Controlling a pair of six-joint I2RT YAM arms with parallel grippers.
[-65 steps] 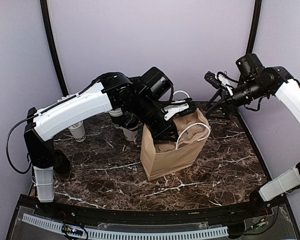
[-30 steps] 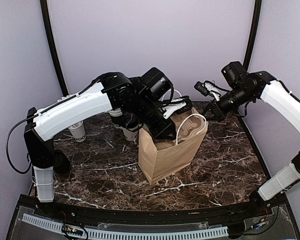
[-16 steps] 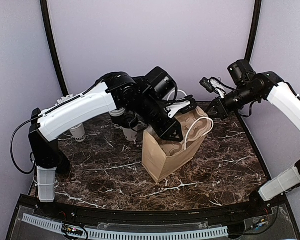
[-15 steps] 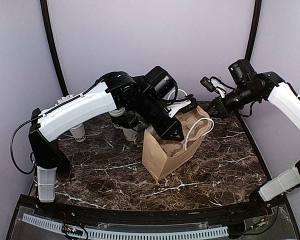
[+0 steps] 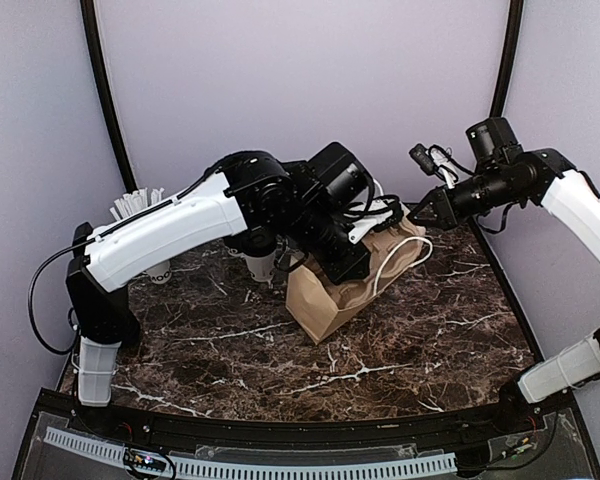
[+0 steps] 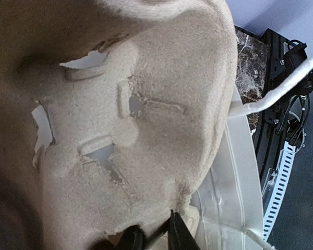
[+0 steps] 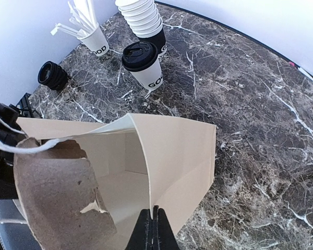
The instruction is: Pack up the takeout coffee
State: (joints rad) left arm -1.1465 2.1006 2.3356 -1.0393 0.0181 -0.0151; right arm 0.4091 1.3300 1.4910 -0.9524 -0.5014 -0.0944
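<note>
The brown paper bag [image 5: 325, 305] leans over on the marble table, its mouth raised toward the right. My right gripper [image 7: 153, 216] is shut on the bag's rim and holds the mouth open; from above it sits at the bag's upper right [image 5: 417, 212]. My left gripper [image 6: 154, 232] pinches the edge of a pulp cup carrier [image 6: 146, 104], which sits partly inside the bag's mouth [image 7: 57, 192]. One takeout coffee [image 7: 143, 62], a white cup with a black lid, stands on the table behind the bag, outside it.
A stack of lidless white cups [image 7: 141, 15] stands beside the lidded cup. A white cup of sticks [image 7: 91, 36] is at the far left, with a black round object [image 7: 52, 75] near it. The bag's white handles [image 5: 400, 262] hang loose by its mouth.
The bag has tipped further over and shifted right. My left arm has pushed right and lower with the carrier. The right gripper has closed on the rim, a little lower.
</note>
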